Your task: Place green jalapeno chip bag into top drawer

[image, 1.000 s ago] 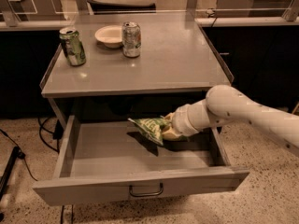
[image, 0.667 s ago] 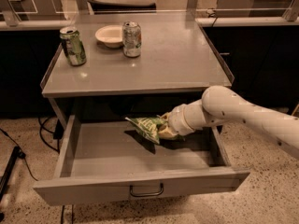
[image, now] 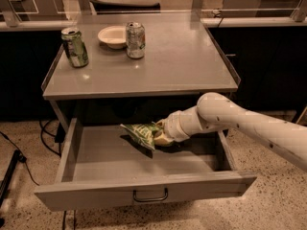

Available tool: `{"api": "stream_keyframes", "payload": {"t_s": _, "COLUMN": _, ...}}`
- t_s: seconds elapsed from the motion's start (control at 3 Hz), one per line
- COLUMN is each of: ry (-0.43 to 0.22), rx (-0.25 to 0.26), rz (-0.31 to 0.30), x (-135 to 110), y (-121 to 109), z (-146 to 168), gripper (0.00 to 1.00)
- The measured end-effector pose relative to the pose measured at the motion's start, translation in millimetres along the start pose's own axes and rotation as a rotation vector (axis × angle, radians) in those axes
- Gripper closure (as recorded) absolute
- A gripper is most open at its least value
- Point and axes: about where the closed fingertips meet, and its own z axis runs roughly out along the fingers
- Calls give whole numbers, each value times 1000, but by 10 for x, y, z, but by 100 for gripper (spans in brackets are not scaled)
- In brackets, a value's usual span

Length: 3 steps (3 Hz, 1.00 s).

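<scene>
**Bag's over the open drawer, and I can see the gripper**

From my feed, the drawer (image: 144, 191) is pulled right out, with its front panel and little bar handle (image: 150, 195) at 6 o'clock in the picture. The arm (image: 240, 123) comes in from 3 o'clock and reaches under the table (image: 192, 71) into the drawer space.

The gripper (image: 159, 136) is over the middle of the drawer, toward the back edge at 12 o'clock. It's clamped on the right end of the chip bag (image: 140, 132). The crinkled green bag sticks out toward 9 o'clock and covers only the tips of the gripper's fingers. A dark shadow lies on the drawer floor just below the bag, so it looks like it's held clear of the bottom. I can't say for sure that no corner is touching.

The back of the drawer disappears into the dark under the tabletop. The arm is cut off at the right edge of the picture.

On the tabletop there's a green can (image: 75, 47) at 10 o'clock, with a white bowl (image: 112, 36) and a silver can (image: 135, 40) near 11.
</scene>
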Motion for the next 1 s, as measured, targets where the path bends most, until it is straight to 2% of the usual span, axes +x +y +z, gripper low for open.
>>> {"api": "stream_keyframes", "payload": {"t_s": 0.67, "ry": 0, "rx": 0, "rz": 0, "x": 0, "y": 1, "z": 2, "gripper": 50}}
{"api": "stream_keyframes", "payload": {"t_s": 1.0, "ry": 0, "rx": 0, "rz": 0, "x": 0, "y": 1, "z": 2, "gripper": 20}}
